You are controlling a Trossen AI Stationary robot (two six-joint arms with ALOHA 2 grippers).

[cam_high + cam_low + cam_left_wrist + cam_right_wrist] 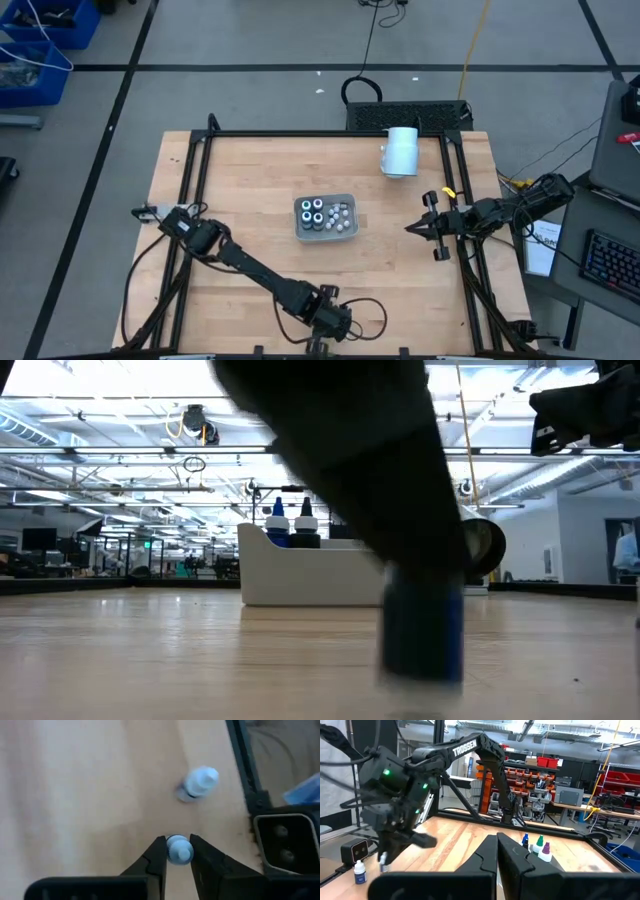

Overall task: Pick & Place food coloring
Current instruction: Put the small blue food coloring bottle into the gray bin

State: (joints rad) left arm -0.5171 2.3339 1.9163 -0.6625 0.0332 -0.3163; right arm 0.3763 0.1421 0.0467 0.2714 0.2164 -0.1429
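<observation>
I've got my left gripper (178,851) low at the table's (250,180) near edge, fingers pinching a white-capped bottle (179,849); another bottle (199,782) stands close by. Right gripper (498,851) waits clenched, empty.

Left end effector (177,851) pinches low; right end effector (497,851) hovers closed.
</observation>
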